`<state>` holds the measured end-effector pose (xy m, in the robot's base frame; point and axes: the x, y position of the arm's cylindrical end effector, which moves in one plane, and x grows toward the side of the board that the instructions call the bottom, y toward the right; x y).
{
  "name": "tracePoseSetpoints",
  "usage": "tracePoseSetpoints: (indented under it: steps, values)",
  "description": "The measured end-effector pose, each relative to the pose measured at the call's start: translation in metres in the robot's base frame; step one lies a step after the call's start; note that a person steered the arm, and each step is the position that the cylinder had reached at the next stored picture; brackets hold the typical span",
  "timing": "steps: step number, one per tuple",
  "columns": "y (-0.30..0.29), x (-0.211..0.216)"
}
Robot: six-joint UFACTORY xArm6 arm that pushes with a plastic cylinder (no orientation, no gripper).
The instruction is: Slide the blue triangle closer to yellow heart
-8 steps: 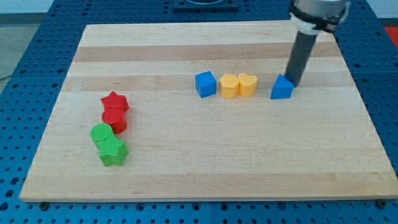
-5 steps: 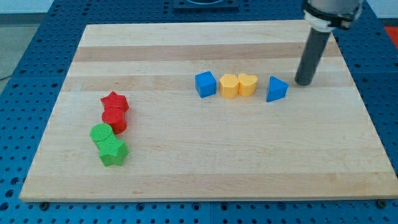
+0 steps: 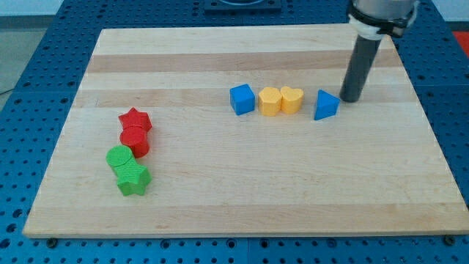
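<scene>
The blue triangle (image 3: pixel 325 105) lies on the wooden board (image 3: pixel 234 198), right of centre. The yellow heart (image 3: pixel 292 100) sits a short gap to its left, touching a second yellow block (image 3: pixel 270 101). My tip (image 3: pixel 349 99) stands just to the right of the blue triangle and slightly towards the view's top, very near it; I cannot tell whether they touch.
A blue cube (image 3: pixel 242 99) sits left of the yellow pair. At the view's left are a red star (image 3: pixel 135 119), a red cylinder (image 3: pixel 135 140), a green cylinder (image 3: pixel 119 157) and a green star (image 3: pixel 133 178), clustered together.
The blue triangle shifted slightly left and turned. My tip moved right away from it, then came back left to its right side.
</scene>
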<state>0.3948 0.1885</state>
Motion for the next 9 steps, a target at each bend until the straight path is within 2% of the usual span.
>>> tracePoseSetpoints:
  steps: [2, 4, 5, 6, 8, 9]
  values:
    - [0.045, 0.024]
    - [0.048, 0.025]
    - [0.032, 0.051]
    - [-0.011, 0.055]
    - [-0.083, 0.035]
    - [-0.086, 0.027]
